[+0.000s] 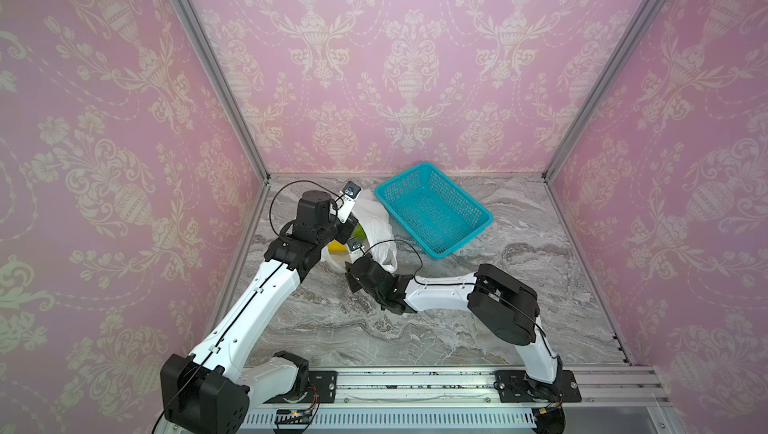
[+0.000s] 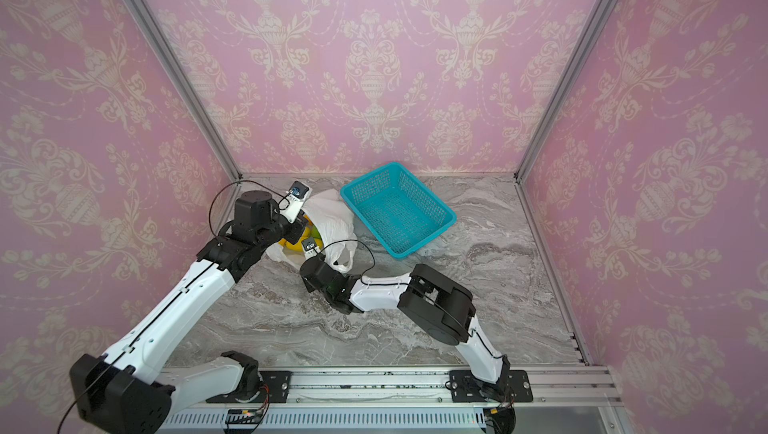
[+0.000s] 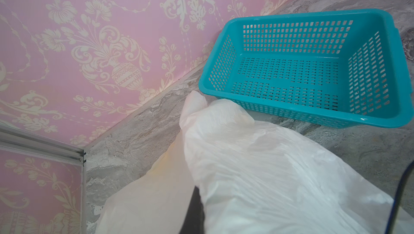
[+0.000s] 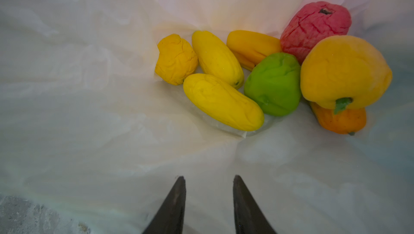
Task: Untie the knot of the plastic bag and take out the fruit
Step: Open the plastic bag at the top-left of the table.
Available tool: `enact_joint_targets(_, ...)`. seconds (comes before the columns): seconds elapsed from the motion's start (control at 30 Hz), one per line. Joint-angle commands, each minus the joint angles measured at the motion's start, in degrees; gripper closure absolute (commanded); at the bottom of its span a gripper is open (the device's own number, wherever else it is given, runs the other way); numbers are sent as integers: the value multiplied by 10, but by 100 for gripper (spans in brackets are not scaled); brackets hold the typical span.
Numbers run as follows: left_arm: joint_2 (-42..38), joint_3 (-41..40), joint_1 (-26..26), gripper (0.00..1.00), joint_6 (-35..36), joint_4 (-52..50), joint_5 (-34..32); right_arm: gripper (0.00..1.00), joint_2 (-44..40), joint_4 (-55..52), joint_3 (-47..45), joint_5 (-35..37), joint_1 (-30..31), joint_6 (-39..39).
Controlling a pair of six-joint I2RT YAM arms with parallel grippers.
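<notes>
Status: thin, crinkly, translucent white plastic bag [image 1: 376, 220] sits at about 10 o'clock on the grey marble-pattern tabletop [image 1: 415, 328]. It is right up against the empty teal perforated plastic basket [image 1: 436, 211], which lies at its 2 o'clock.

No knot in view. The bag mouth gapes, so I read the untie step as done and the fruit removal as not yet started.

- left jaws: closed. Bag film drapes over them in the left wrist view. Looks like a pinch on the rim, holding the mouth up.
- right jaws: narrow gap, nothing between them, tips just inside the mouth over bare film.

The fruit [image 4: 275, 85] is a pile of small toy pieces in yellow, orange, green and pink-red, deep in the bag. It lies ahead of the right jaws and off their centreline. In a top view a yellow piece [image 2: 291, 245] shows at about 11 o'clock from the right wrist.

Closest piece is the elongated yellow fruit [image 4: 224, 101]. Its long axis lies oblique, closer to along the closing line than across it. My read: open wider, then roll the wrist so the jaws span its short width.

Right arm [image 1: 440, 292] is nearer and free; the left is busy with the bag. Risk: film bunching into the grip.
</notes>
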Motion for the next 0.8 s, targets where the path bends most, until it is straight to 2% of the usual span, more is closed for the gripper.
enact_joint_targets(0.0,-13,-8,4,100,1,23,4,60,6,-2,-4,1,11,1)
enact_joint_targets(0.13,-13,-8,4,100,2,25,1,50,16,12,-13,-9,18,20)
enact_joint_targets(0.2,-14,-9,4,100,2,28,5,49,31,2,1,-23,18,35)
enact_joint_targets(0.4,-23,-18,4,100,6,42,6,49,84,-46,55,-24,22,67)
enact_joint_targets(0.5,-29,-21,4,100,8,48,5,52,95,-45,46,-8,27,88)
enact_joint_targets(0.67,-45,-31,5,100,11,62,-8,50,46,4,-23,46,56,66)
enact_joint_targets(0.77,-47,-34,5,100,13,64,-6,47,1,2,-44,67,54,46)
